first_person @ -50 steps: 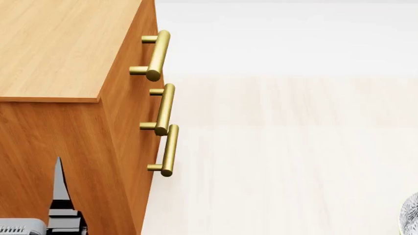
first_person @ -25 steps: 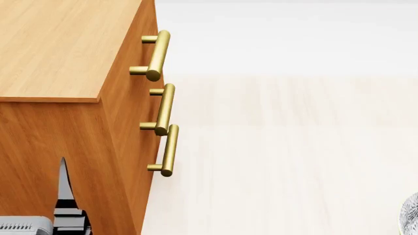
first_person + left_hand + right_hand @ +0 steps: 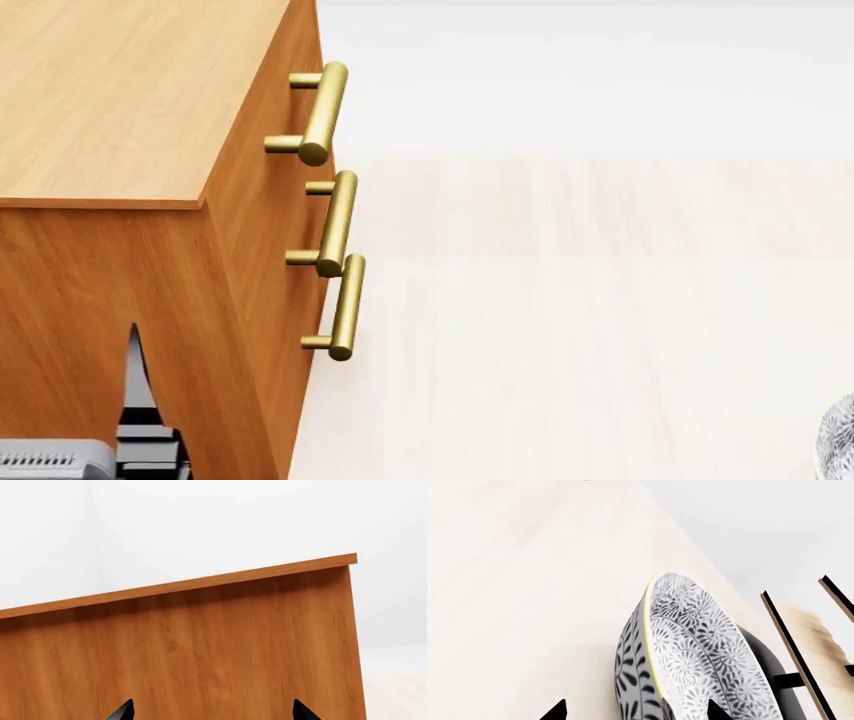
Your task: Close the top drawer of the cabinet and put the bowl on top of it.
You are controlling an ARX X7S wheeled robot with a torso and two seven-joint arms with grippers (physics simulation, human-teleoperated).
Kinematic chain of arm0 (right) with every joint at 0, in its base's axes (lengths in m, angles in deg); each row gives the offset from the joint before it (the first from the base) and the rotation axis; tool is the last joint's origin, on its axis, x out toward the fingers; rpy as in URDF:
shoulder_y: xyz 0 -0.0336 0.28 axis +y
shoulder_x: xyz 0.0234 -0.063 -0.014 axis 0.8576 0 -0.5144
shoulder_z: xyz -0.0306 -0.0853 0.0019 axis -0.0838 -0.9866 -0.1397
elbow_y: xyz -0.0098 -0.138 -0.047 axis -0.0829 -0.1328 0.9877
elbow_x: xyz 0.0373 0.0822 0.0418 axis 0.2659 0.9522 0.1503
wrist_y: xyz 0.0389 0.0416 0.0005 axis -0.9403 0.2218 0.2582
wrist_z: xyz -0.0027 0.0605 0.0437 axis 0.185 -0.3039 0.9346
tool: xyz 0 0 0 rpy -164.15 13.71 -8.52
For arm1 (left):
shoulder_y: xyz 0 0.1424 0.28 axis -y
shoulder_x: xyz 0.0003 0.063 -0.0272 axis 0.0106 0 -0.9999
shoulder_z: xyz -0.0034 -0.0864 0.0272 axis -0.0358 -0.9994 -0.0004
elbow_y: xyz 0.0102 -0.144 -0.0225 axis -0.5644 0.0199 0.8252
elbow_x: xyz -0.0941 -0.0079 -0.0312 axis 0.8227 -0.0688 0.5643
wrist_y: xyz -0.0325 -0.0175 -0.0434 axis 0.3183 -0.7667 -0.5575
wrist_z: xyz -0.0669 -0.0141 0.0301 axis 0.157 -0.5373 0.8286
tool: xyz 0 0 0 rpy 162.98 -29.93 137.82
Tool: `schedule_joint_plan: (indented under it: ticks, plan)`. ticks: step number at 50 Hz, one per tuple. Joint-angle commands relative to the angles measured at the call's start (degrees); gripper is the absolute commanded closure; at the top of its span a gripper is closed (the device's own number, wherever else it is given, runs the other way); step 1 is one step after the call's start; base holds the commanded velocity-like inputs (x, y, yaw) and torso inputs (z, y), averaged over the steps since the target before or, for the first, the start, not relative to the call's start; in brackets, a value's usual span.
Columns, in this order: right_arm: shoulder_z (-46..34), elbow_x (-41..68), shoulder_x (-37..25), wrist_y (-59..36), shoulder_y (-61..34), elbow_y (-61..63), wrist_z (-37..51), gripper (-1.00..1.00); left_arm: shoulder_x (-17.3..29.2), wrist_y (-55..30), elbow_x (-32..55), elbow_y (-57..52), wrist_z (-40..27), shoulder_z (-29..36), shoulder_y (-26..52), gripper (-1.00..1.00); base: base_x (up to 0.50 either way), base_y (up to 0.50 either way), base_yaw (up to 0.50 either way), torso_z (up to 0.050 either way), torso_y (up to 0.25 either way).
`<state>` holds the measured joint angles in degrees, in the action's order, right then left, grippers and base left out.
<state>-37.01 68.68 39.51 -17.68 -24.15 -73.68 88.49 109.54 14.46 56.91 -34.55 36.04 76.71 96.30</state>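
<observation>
One cabinet (image 3: 120,110); three handles; one bowl (image 3: 694,655); top drawer (image 3: 287,110) closed.

bowl (image 3: 841,440): only a sliver at head view's edge, lower part cropped in wrist view | left gripper (image 3: 212,711): just two tips visible | right gripper (image 3: 635,711): likewise, grip unclear | cabinet (image 3: 120,110): cut off on the left

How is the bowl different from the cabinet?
The bowl is round and curved, while the cabinet is boxy with a flat top. The bowl is white-grey with a dark speckled pattern; the cabinet is plain orange-brown wood grain. The cabinet has three brass bar handles; the bowl has none. The cabinet stands on the pale floor; the bowl is tilted between the right gripper's tips.
</observation>
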Motion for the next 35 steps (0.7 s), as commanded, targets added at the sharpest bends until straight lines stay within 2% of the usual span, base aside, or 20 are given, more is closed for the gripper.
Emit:
schedule_joint_plan:
  ticks: [1, 5, 6, 12, 21, 24, 29, 35]
  plan:
    - [-1.98, 1.14, 1.47, 1.97, -1.55, -5.22, -0.29, -1.0, -0.16, 0.37, -0.27, 0.99, -0.07, 0.65, 0.24, -1.0, 0.0, 0.0, 0.0, 0.0, 0.0]
    - [-2.5, 1.1, 1.98, 2.69, -2.21, -6.85, -0.28, -1.0, -0.13, 0.64, -0.34, 1.07, -0.07, 0.88, 0.12, -1.0, 0.0, 0.0, 0.0, 0.0, 0.0]
    - [-2.55, 1.19, 2.13, 2.71, -2.39, -7.28, -0.31, 1.0, -0.13, 0.7, -0.26, 1.21, -0.04, 0.83, 0.18, -1.0, 0.0, 0.0, 0.0, 0.0, 0.0]
    - [-3.15, 0.98, 2.87, 4.26, -3.31, -9.51, 0.05, 1.0, -0.2, 3.63, -0.92, 4.12, -0.14, 1.23, -0.63, -1.0, 0.0, 0.0, 0.0, -0.002, 0.0]
    - [-0.54, 2.07, 2.66, 1.4, -2.46, 0.32, 0.93, 1.0, -0.48, 4.3, -0.79, 4.93, -0.38, 1.14, -0.46, -1.0, 0.0, 0.0, 0.0, -0.001, 0.0]
    - [0.49, 2.86, 2.7, 0.54, -2.43, 2.37, 0.98, 1.0, -0.27, 1.91, -0.14, 2.93, -0.55, 0.6, 0.09, -1.0, 0.0, 0.0, 0.0, 0.0, 0.0]
    - [4.47, 5.86, 3.24, -0.07, -2.36, 6.27, 1.4, 1.0, -0.13, 4.22, -0.53, 4.48, -0.67, 0.64, -0.82, -1.0, 0.0, 0.0, 0.0, 0.0, 0.0]
    - [7.72, 7.49, 3.53, -0.88, -2.17, 9.08, 2.36, 1.0, 0.07, 1.69, 0.53, 2.16, -0.9, -0.15, -0.38, -1.0, 0.0, 0.0, 0.0, 0.0, 0.0]
